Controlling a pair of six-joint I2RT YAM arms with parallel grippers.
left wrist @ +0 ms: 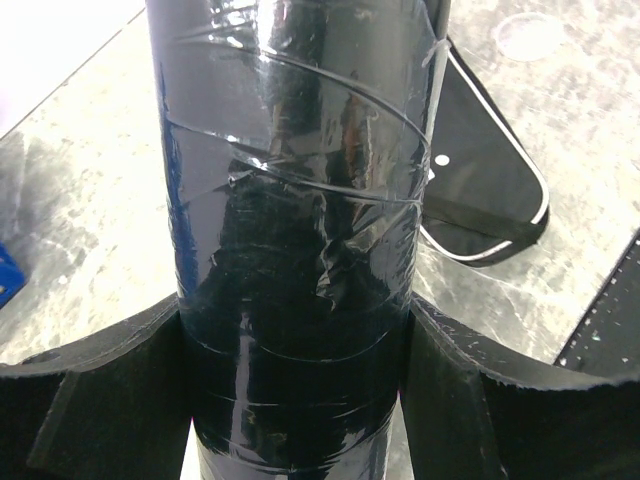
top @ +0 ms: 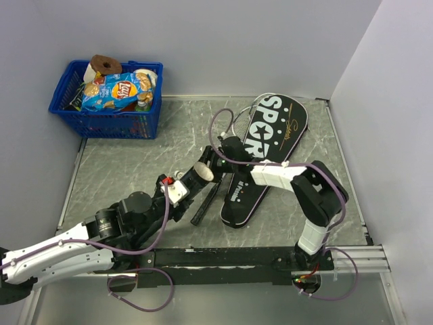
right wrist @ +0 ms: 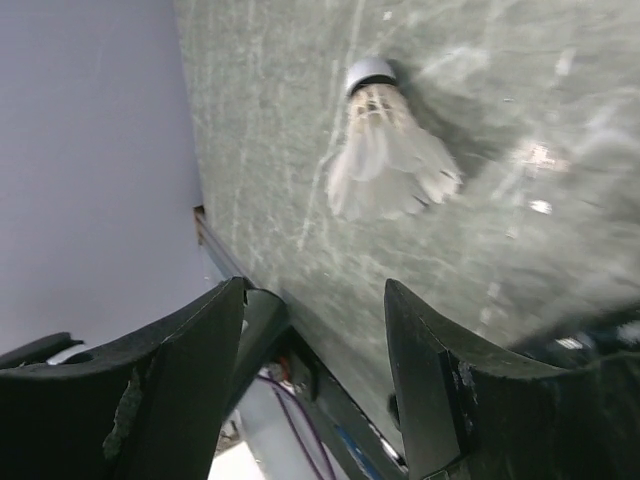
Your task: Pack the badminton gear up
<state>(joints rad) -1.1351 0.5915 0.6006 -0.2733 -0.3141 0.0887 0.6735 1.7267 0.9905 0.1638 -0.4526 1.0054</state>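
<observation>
The left gripper (left wrist: 300, 360) was clamped on the tube (left wrist: 290, 200), a finger pressed to each side of its dark, tape-wrapped wall. The tube ran straight out from between the fingers. Just beyond it to the right lay a rounded end of the bag (top: 270, 135) with its white piping.

The right gripper (right wrist: 315, 300) was held wide with nothing between its fingers. It pointed at the table (top: 135, 169), where a white shuttlecock (right wrist: 385, 150) lay on its side, apart from the fingers.

From above, the two arms met near the middle of the table, by the left edge of the bag. The bag lay flat, running from near centre to far right. The white frames of the rackets (top: 238, 116) showed at its far left edge, though it could not be told whether they were inside it or only under it.

The packing looked to be at an early or middle stage. The tube was in hand but outside the bag, and the shuttlecock was loose. It probably remained to put the shuttlecock into the tube, stow the tube and close the bag.
</observation>
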